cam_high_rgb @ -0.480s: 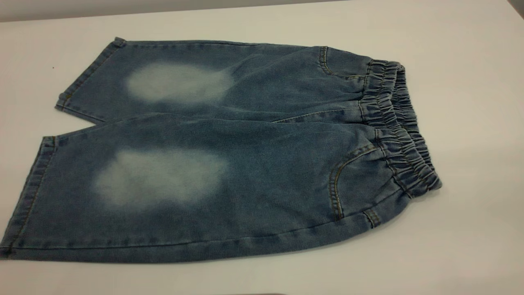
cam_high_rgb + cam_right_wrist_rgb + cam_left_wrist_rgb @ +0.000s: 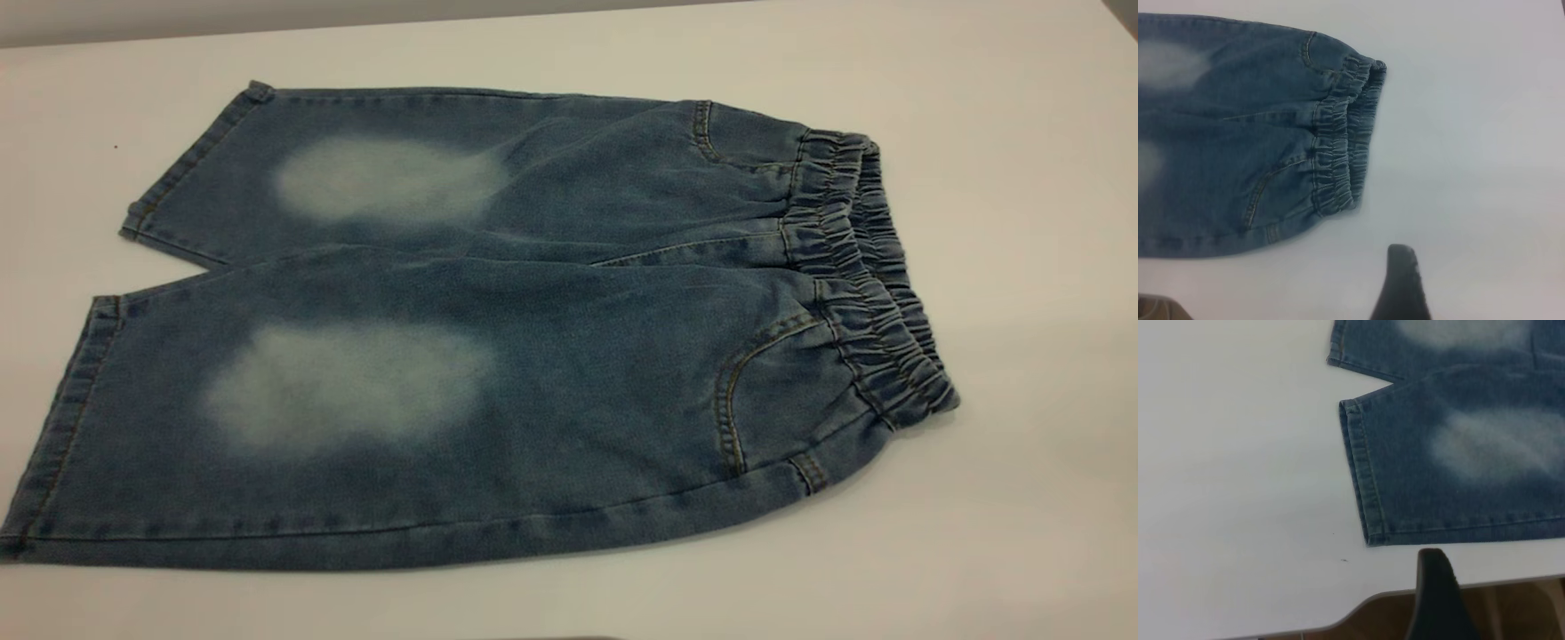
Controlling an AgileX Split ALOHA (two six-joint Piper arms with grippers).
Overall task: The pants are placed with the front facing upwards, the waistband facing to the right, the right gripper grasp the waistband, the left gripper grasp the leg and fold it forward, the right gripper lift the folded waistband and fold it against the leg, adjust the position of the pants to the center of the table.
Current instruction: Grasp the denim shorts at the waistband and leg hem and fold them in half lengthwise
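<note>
Exterior view, from above: the short, wide-legged blue denim pants [image 2: 498,338] with pale faded oval knee patches lie flat and unfolded, front side up, on the large, plain white tabletop [image 2: 1022,178]. The two leg hems point to the view's left, and the gathered, puckered elastic denim waistband [image 2: 867,276] lies at the view's right. Tan stitching traces the curved pockets just beside the waistband. No gripper appears in this view. In the left wrist view, a single tapering black finger of the plain all-black left gripper [image 2: 1437,597] hangs over the table's near edge, close to the corner of a leg hem [image 2: 1361,480] but apart from it; only that one finger shows, so whether its jaws are wide or narrow cannot be told. In the right wrist view, one dark wedge-shaped finger of the right gripper [image 2: 1401,283] sits above bare table, near the waistband's end and not touching the cloth; its jaw spread likewise cannot be told.
</note>
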